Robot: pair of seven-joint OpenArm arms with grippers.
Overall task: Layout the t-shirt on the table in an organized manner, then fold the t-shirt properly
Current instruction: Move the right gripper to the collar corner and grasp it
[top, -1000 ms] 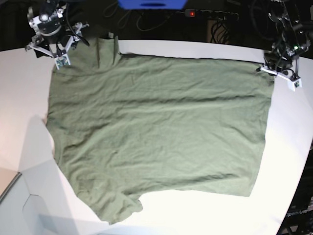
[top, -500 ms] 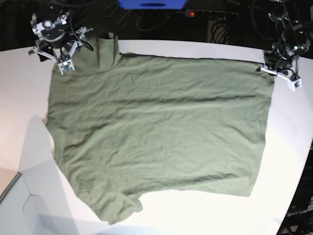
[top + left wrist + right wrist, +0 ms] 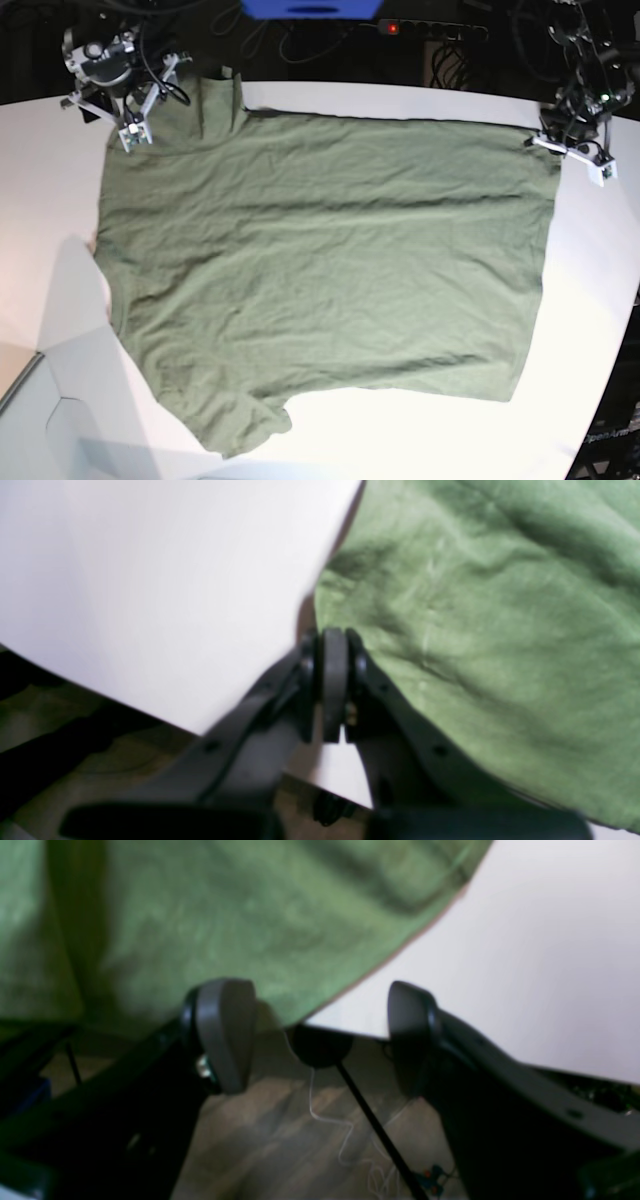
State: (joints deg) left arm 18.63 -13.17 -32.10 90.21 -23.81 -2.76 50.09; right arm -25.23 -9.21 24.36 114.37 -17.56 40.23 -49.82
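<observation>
The olive-green t-shirt [image 3: 320, 260] lies spread flat on the white table [image 3: 40, 200], with one sleeve at the far left [image 3: 220, 100] and the other at the near edge [image 3: 240, 425]. My right gripper [image 3: 133, 125] hovers at the shirt's far left corner. In the right wrist view it [image 3: 320, 1035] stands open with nothing between its fingers, and the shirt's edge [image 3: 250, 930] lies just beyond the tips. My left gripper [image 3: 545, 142] is at the far right corner. The left wrist view shows it [image 3: 332, 645] shut, its tips right at the corner of the fabric [image 3: 475, 605], apparently pinching it.
A blue object [image 3: 310, 8], a power strip with a red light [image 3: 392, 27] and cables lie in the dark behind the table. A pale grey panel [image 3: 60, 410] sits at the near left. The table's curved edge [image 3: 600, 400] runs down the right.
The right gripper has shifted slightly to the right and turned above the shirt's far left corner. The shirt and the left arm have not moved.
</observation>
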